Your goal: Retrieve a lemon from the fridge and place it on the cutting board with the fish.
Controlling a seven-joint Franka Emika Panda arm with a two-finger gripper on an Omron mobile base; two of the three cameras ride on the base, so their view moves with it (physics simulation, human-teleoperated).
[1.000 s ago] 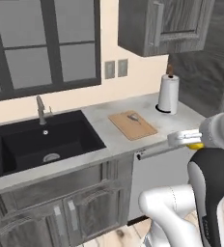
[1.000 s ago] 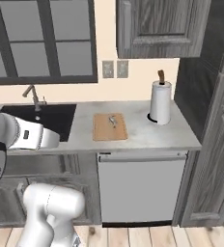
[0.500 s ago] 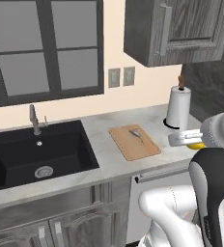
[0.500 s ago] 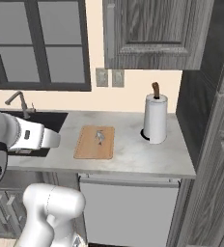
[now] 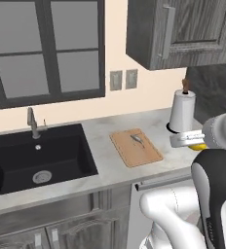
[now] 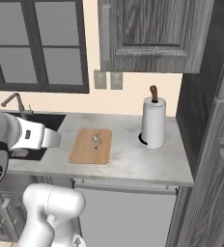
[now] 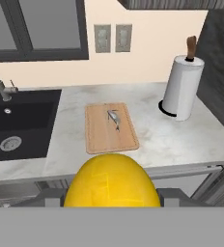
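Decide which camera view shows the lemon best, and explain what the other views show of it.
The hand view shows the lemon best: it sits large and bright yellow at the bottom centre, held in the gripper, with the cutting board beyond. The left base view catches a yellow sliver beside the arm. In the right base view the arm hides it.

The grey counter (image 5: 110, 168) carries the cutting board (image 5: 136, 148), a paper-towel roll (image 5: 182, 112) and a black sink (image 5: 37, 158).

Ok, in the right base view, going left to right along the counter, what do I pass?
Faucet → sink → cutting board with the fish near its middle → paper towel roll → dark wood cabinet side.
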